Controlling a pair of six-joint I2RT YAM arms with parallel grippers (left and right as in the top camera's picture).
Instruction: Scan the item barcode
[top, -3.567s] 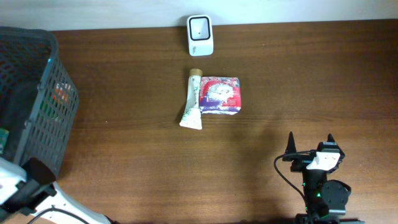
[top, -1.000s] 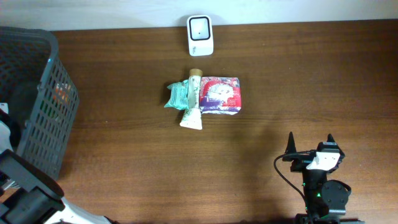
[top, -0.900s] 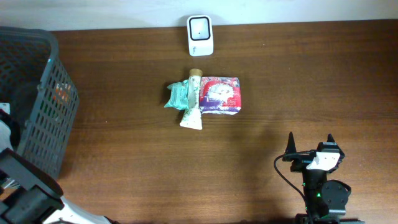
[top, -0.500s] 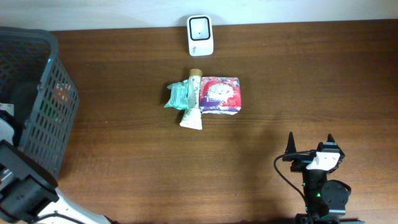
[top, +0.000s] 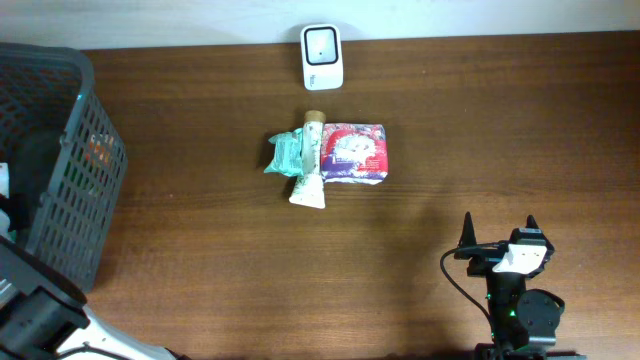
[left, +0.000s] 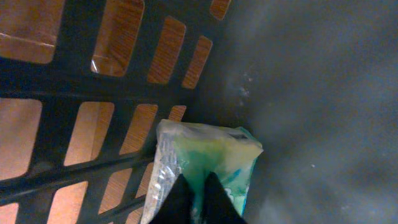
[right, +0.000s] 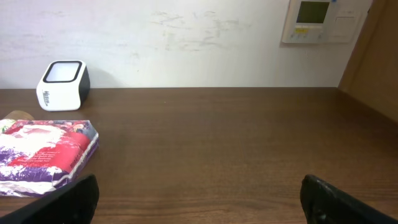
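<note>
Basket: dark, slotted (top: 72, 185), standing at the left end of the worktop (top: 200, 270). Other goods show through its slots but cannot be made out.
Scanner: small white unit (top: 321, 56) at the far edge, against the wall, with nothing touching it.
Worktop items: a tube (top: 310, 160) lies lengthwise just in front of the scanner. A red pack (top: 354, 152) touches its right side and a green pack (top: 283, 152) touches its left. All three are well apart from both arms.
In the way: the basket's slotted wall stands beside the pouch, with wood showing through the slots. The cluster of three lies in front of the scanner.
Pouch: green-and-white film pouch (left: 208, 163) inside the basket, on its dark floor and right against the slotted wall.
Left end effector: down in the basket (left: 193, 190), its dark fingers (left: 179, 200) pressed together and pinching the near edge of the pouch.
Right end effector: at the near right of the worktop (top: 498, 225), fingers spread wide with nothing between them. It faces the far wall and is well apart from every item.
Wall panel: a small display unit (right: 317, 20) is mounted on the wall at the far right.
</note>
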